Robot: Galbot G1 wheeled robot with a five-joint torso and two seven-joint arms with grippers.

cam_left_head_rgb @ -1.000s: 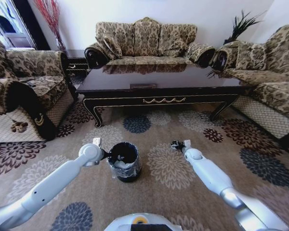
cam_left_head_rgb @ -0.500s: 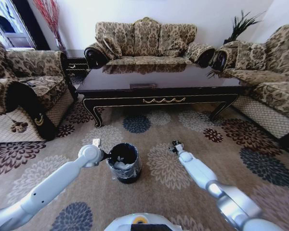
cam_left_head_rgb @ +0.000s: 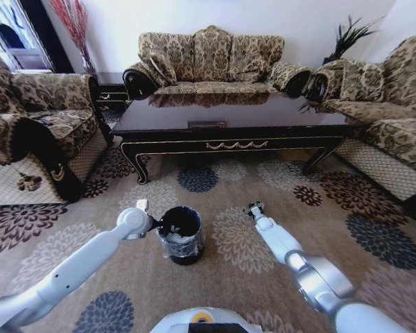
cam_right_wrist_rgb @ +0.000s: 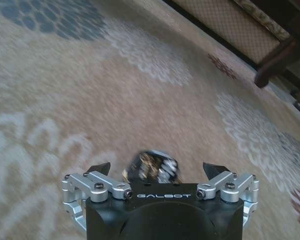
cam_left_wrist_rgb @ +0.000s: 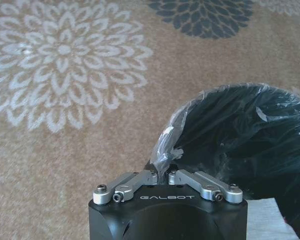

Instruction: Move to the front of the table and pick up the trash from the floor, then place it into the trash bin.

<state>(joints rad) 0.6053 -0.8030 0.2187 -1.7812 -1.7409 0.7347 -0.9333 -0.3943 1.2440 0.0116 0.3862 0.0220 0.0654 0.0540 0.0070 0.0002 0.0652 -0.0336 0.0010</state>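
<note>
My left gripper (cam_left_head_rgb: pixel 152 223) is shut on the shiny plastic liner at the rim of the small black trash bin (cam_left_head_rgb: pixel 182 236), which stands on the flowered carpet floor (cam_left_head_rgb: pixel 229 277). In the left wrist view the left gripper (cam_left_wrist_rgb: pixel 162 173) pinches the liner edge beside the trash bin (cam_left_wrist_rgb: pixel 240 140). My right gripper (cam_left_head_rgb: pixel 253 208) is down at the carpet right of the bin. In the right wrist view the right gripper (cam_right_wrist_rgb: pixel 156 170) is open, and a dark crumpled wrapper (cam_right_wrist_rgb: pixel 151 164), a piece of trash, lies between its fingers. The long dark table (cam_left_head_rgb: pixel 229 119) stands ahead.
Patterned sofas (cam_left_head_rgb: pixel 211 59) flank the table on the left, the far side and the right. A table leg (cam_right_wrist_rgb: pixel 272 67) and a sofa base show beyond the right gripper. Open carpet lies between me and the table.
My right arm has folded, with its elbow now nearer the camera, and the gripper has kept close to the same carpet spot. The left arm and bin have hardly moved.
</note>
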